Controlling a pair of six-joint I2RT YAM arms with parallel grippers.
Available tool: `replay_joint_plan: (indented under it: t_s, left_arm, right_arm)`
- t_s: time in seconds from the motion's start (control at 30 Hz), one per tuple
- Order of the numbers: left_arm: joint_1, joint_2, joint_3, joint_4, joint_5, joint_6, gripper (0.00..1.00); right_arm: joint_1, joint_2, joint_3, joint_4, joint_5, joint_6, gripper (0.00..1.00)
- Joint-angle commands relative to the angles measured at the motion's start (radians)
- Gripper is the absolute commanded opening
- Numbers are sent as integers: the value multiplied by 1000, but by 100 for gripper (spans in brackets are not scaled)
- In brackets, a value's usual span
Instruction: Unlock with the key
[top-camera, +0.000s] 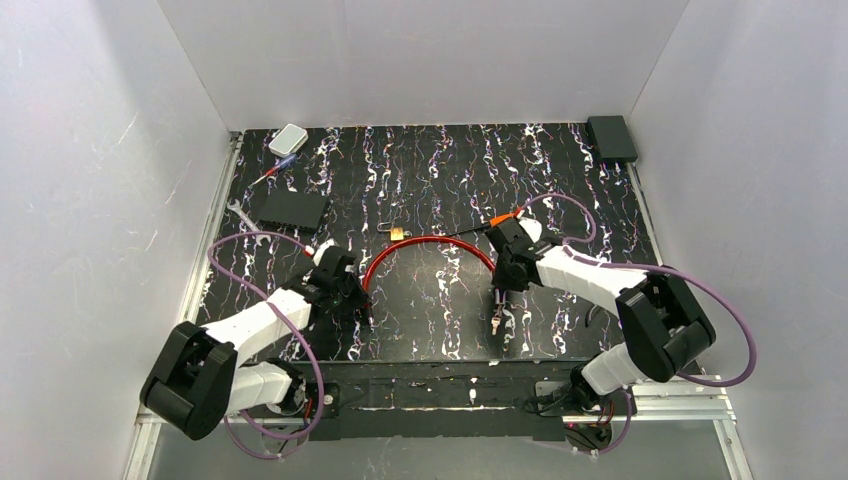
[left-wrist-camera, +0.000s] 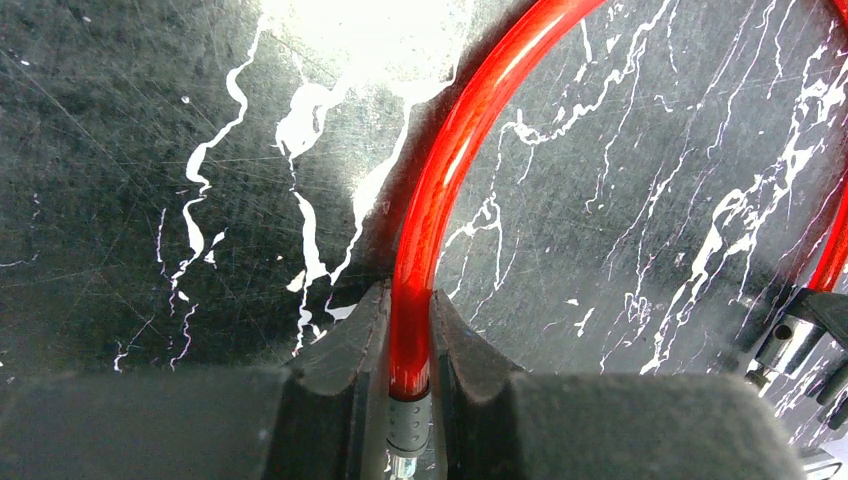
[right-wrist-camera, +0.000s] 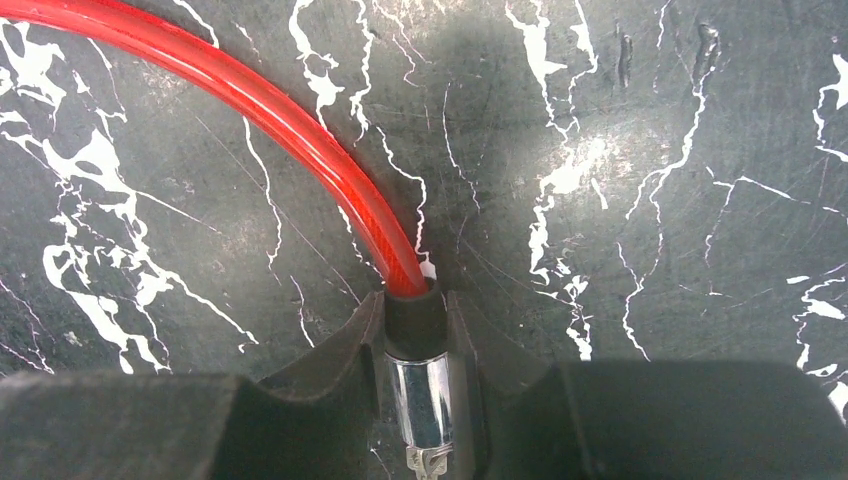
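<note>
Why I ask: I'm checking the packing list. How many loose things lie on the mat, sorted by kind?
Boxes: 3 (white box, flat black box, corner black box)
Hand tools: at least 3 (wrench, slim blue-handled tool, orange-handled tool)
Padlock: 1
Key: 1
Red cable: 1
Total: at least 9

Bright overhead light; hot glare on mat (left-wrist-camera: 340, 40); wrist foregrounds soft.
</note>
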Motion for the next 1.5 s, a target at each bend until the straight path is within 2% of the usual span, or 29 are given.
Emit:
replay_joint_plan:
  t_s: [0.0,0.13,0.23,0.33,0.4,0.5,0.8,0.97,1.07,1.2,1.3,1.47]
  left_arm:
    - [11,-9,-30,-45,-13,31,7]
    - [11,-51,-37,-47,-12,44,27]
    - [11,-108,-16,-108,-52,65,44]
    - [11,-205,0,-153,-80,101,69]
    - [12,-255,21,-184,-86,125,82]
    - [14,-306,90,-267,-103,165,90]
    - [16,-375,447,-510,-213,395,94]
    - [15,-418,614,-517,-305,601,95]
    - [16,-478,594,-400,-344,720,98]
    - [14,-549,450,-241,-383,778,98]
    - [13,-562,345,-198,-375,774,98]
    - [14,-585,320,-183,-415,789,98]
  right_arm:
    - [-9,-37,-11,27,8,-35,34]
    - [-9,-37,9,8,7,-52,64]
    - [-9,-57,30,-8,18,-65,95]
    - [-9,-82,72,-44,36,-92,98]
    - [-9,-99,112,-73,52,-111,98]
    - [-9,-130,172,-107,68,-142,98]
    - [-9,-301,305,-72,178,-235,98]
    - [-9,-431,327,-22,239,-274,98]
    - [-9,-529,270,62,244,-304,98]
    - [-9,-659,145,185,236,-319,98]
    - [-9,-726,75,202,232,-312,98]
    - [-10,-849,-34,198,230,-284,99]
